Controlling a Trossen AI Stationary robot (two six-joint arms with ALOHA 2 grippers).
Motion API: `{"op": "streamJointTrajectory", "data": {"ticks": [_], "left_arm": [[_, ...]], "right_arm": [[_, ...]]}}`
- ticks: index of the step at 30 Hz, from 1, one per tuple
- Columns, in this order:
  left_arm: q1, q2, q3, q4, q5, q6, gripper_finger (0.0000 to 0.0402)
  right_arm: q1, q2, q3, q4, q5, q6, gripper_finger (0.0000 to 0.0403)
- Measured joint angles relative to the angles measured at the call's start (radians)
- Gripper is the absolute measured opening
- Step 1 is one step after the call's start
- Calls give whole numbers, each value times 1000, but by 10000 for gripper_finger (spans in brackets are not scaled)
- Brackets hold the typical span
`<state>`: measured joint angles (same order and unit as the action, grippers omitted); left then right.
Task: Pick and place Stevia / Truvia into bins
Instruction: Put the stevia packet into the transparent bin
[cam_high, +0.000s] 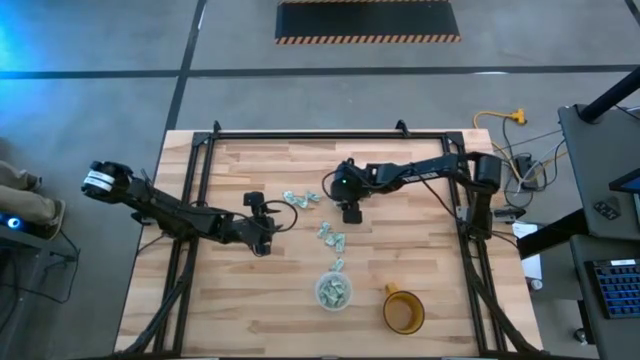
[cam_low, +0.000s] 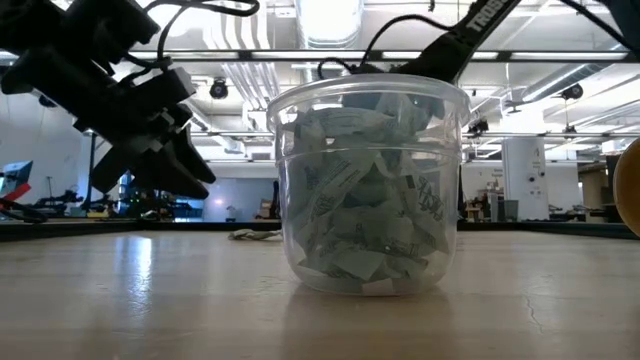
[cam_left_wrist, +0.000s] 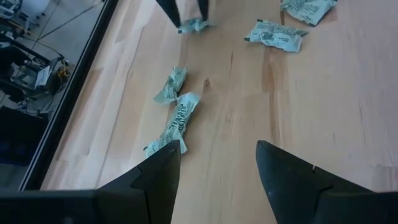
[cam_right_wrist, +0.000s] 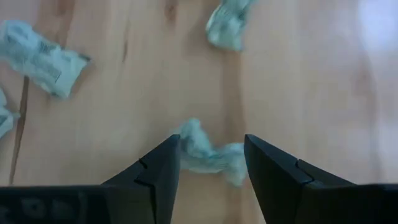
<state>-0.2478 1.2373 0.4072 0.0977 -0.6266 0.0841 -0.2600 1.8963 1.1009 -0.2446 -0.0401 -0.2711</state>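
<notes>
I count the cup (cam_high: 334, 291) near the front of the table (cam_high: 260, 310) as well filled with sachets (cam_low: 370, 200), so much of the job looks done. Several packets (cam_high: 331, 236) lie loose behind it, more at (cam_high: 300, 198). My right gripper (cam_right_wrist: 211, 163) hangs low, fingers spread around a crumpled sachet (cam_right_wrist: 208, 154) between them. The left gripper (cam_left_wrist: 217, 171) waits beside the scatter, fingers spread, holding nothing.

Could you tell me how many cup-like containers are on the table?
2. The clear cup, holding sachets, stands in the high view's lower middle; the amber mug beside it, toward the right arm's side. None appears hidden.
</notes>
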Motion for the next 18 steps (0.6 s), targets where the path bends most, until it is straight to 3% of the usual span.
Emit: {"op": "streamJointTrajectory", "data": {"ticks": [10, 18], "left_arm": [[0, 0, 0, 1, 3, 0, 193], [0, 0, 0, 2, 2, 0, 193]], "right_arm": [[-2, 94, 82, -71, -51, -21, 155], [-1, 73, 81, -79, -38, -13, 122]]}}
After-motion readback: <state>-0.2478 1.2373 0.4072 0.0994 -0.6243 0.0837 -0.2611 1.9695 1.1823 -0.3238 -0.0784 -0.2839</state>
